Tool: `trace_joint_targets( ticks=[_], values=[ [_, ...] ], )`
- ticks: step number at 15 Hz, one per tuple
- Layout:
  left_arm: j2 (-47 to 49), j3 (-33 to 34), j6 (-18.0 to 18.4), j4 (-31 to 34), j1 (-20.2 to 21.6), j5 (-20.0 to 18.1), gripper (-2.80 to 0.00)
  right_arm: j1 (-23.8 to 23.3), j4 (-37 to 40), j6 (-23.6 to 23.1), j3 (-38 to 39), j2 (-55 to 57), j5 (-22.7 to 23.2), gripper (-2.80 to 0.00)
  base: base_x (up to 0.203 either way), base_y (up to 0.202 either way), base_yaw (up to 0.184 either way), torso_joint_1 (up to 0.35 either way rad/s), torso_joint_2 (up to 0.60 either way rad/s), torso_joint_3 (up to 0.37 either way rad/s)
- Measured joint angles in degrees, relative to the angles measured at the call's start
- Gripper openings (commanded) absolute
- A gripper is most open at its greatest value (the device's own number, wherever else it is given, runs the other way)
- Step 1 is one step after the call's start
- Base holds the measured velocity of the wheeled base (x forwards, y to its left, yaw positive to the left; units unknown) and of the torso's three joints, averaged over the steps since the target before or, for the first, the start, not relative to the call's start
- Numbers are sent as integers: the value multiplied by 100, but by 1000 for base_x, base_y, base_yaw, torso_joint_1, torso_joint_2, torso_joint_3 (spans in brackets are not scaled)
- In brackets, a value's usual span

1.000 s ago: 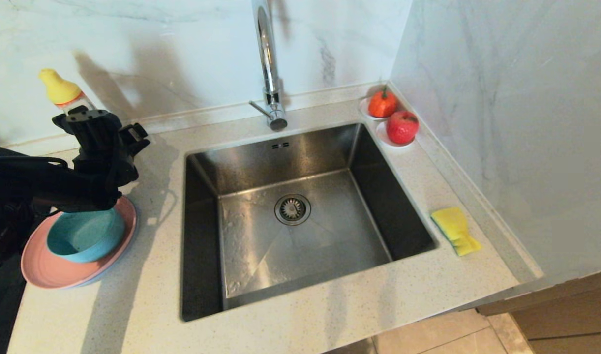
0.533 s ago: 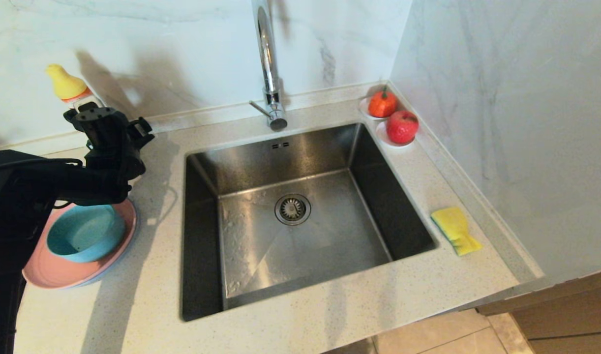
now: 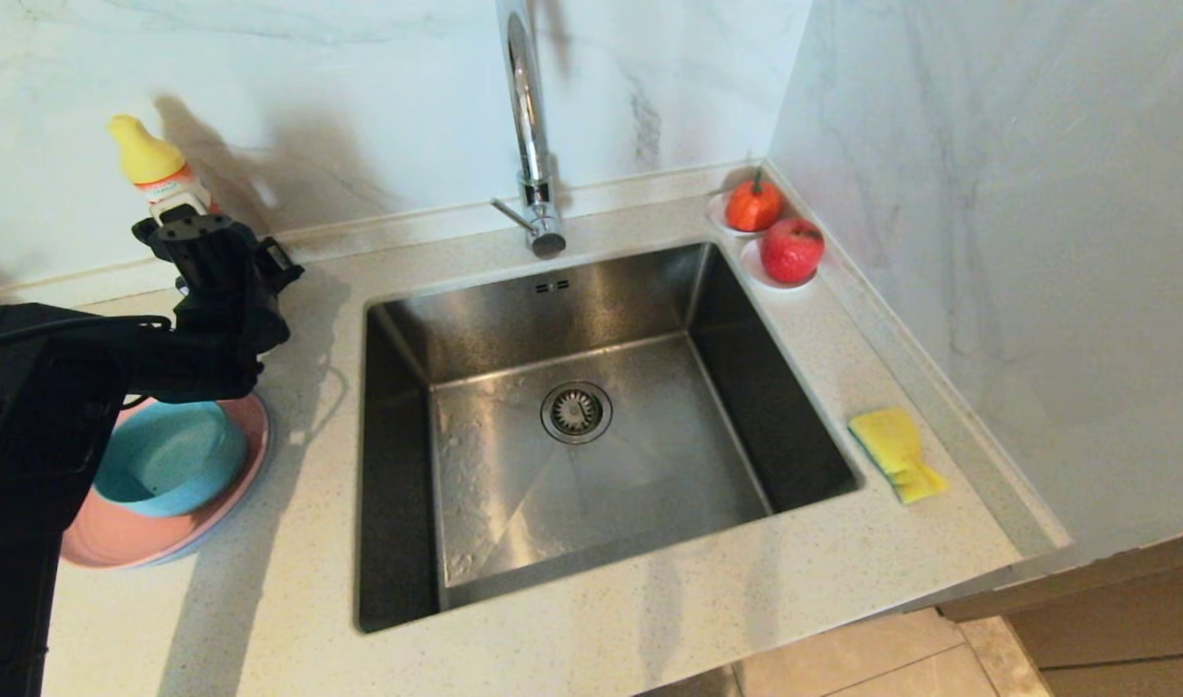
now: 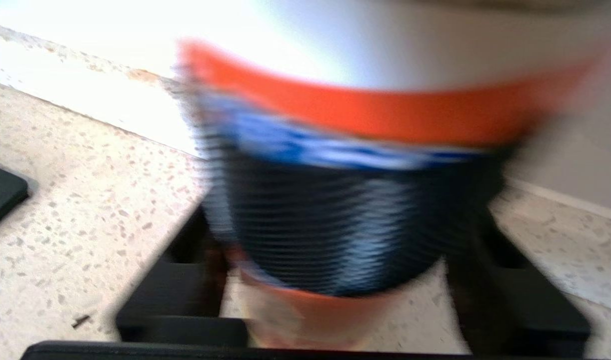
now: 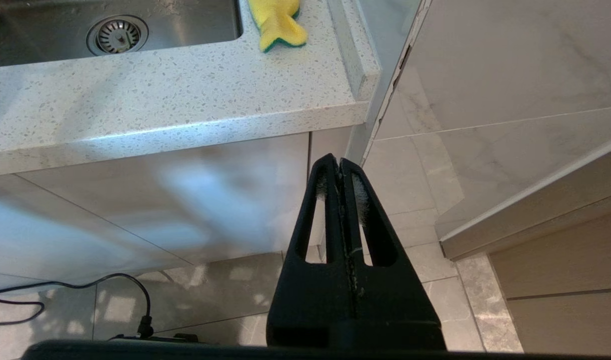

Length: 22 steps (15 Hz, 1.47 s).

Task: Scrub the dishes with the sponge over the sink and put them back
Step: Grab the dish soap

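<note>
A teal bowl (image 3: 170,455) sits on a pink plate (image 3: 238,474), with a pale plate's edge (image 3: 180,557) showing beneath, on the counter left of the sink (image 3: 591,310). The yellow sponge (image 3: 894,450) lies on the counter right of the sink, also seen as the sponge (image 5: 275,20). My left gripper (image 3: 197,242) reaches past the dishes to a yellow-capped soap bottle (image 3: 151,165) by the back wall. In the left wrist view the left gripper (image 4: 340,220) has a finger against each side of the bottle (image 4: 345,220). My right gripper (image 5: 339,162) hangs shut above the counter's height, just past its front edge.
A tall chrome tap (image 3: 529,126) stands behind the sink, whose drain (image 3: 576,410) is at the basin's middle. Two small saucers with red fruit (image 3: 791,250) sit in the back right corner. A marble wall runs along the right side.
My left gripper has moved further back toward the wall and closed in on the soap bottle. The bottle's yellow cap has shifted to the right. The right arm has not moved.
</note>
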Motion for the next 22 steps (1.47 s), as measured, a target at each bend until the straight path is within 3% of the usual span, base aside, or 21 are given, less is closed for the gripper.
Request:
trace_joint_targets(
  ticks=[12,22],
  values=[
    [-125,31,-27,-27,61,44,-280,0,0,-1,0,0,0,-280,0,0,0,0,0,0],
    [-2277,1245,-13,514,-180,55,-280,0,0,-6,0,0,0,-280,0,0,0,0,0,0]
  ],
)
